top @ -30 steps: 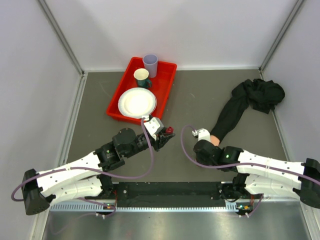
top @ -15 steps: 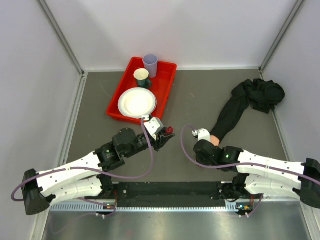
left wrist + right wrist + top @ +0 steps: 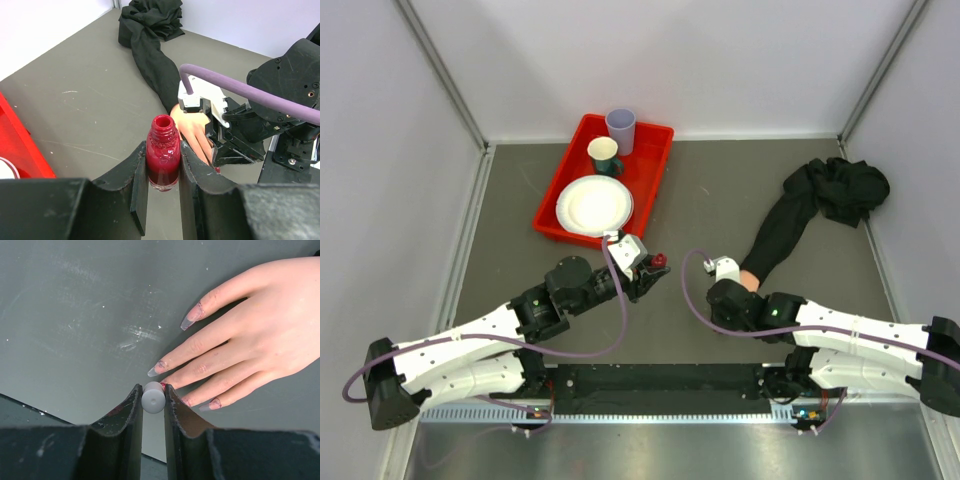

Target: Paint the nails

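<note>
The skin-coloured mannequin hand (image 3: pixel 265 335) lies flat on the grey table, its black sleeve (image 3: pixel 780 230) running to the back right. Its long nails (image 3: pixel 191 317) are pale and translucent with faint red smears. My right gripper (image 3: pixel 153 396) is shut on a grey brush cap (image 3: pixel 153 397), right at a fingertip that shows a spot of red; the brush is hidden. My left gripper (image 3: pixel 163 172) is shut on an open bottle of red polish (image 3: pixel 163 160), held upright just left of the hand (image 3: pixel 192 131). Both grippers show in the top view, the left (image 3: pixel 655 265) and the right (image 3: pixel 723 285).
A red tray (image 3: pixel 650 180) at the back left holds a white plate (image 3: pixel 594 205), a teal cup (image 3: pixel 604 153) and a lavender cup (image 3: pixel 620 128). White walls close in the table on three sides. The sleeve's bunched end (image 3: pixel 840 188) lies by the right wall.
</note>
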`<state>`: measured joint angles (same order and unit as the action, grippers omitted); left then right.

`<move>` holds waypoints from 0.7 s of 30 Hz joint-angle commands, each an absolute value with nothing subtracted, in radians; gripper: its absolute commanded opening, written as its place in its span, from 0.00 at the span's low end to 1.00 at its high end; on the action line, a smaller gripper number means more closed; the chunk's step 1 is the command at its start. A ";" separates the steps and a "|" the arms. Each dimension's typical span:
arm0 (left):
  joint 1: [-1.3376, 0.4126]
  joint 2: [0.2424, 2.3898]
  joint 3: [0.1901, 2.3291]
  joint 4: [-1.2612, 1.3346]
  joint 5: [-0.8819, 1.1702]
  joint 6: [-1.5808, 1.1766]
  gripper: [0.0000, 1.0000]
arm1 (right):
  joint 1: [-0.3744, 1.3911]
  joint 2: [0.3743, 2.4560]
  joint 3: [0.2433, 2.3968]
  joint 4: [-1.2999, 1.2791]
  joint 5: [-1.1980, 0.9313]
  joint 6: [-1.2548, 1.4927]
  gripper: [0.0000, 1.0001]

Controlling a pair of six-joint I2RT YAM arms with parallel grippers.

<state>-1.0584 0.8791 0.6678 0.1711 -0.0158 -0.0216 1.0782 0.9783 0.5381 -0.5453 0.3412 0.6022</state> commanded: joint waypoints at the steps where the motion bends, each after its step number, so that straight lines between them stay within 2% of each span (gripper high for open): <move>1: -1.062 0.859 0.703 0.204 -0.008 -0.008 0.00 | 1.091 0.985 0.555 -0.511 0.341 0.594 0.00; 21: -1.062 0.862 0.704 0.204 -0.008 -0.008 0.00 | 1.089 0.980 0.554 -0.523 0.345 0.606 0.00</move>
<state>-1.0584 0.8791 0.6678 0.1711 -0.0158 -0.0216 1.0782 0.9840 0.5381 -0.5453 0.3389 0.6029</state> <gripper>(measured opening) 0.305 0.180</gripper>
